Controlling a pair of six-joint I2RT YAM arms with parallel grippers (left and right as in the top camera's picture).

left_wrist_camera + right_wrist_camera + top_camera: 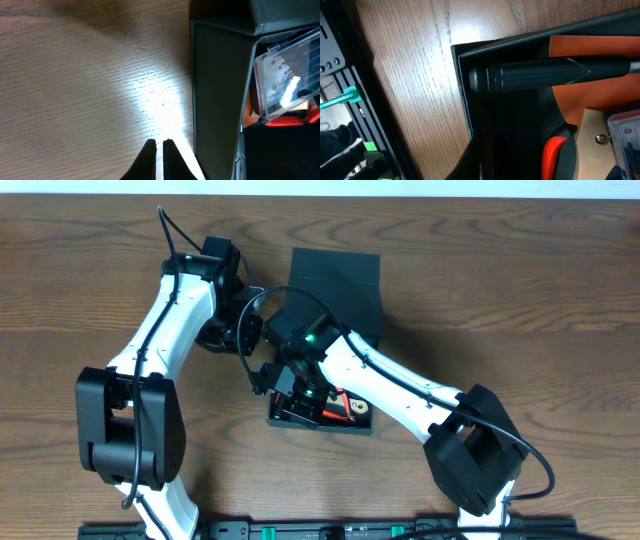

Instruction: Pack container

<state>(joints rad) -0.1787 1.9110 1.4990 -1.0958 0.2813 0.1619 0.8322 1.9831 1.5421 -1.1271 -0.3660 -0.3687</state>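
The dark teal-green container (318, 424) lies open mid-table, its flap lid (335, 285) folded back on the far side. Inside are a black-handled screwdriver (545, 75), a red-and-black handle (555, 155) and a clear plastic bit case (287, 75). My right gripper (298, 402) is down at the container's left wall; in the right wrist view its dark fingers (502, 167) merge with the wall (465, 100), so their state is unclear. My left gripper (240, 335) is shut and empty, its tips (159, 146) over bare wood just left of the container's outer wall (215, 100).
Wooden table (520, 300) all around. A black rail with green markings (300, 530) runs along the near edge and shows in the right wrist view (340, 95). The two arms come close together by the container's left side.
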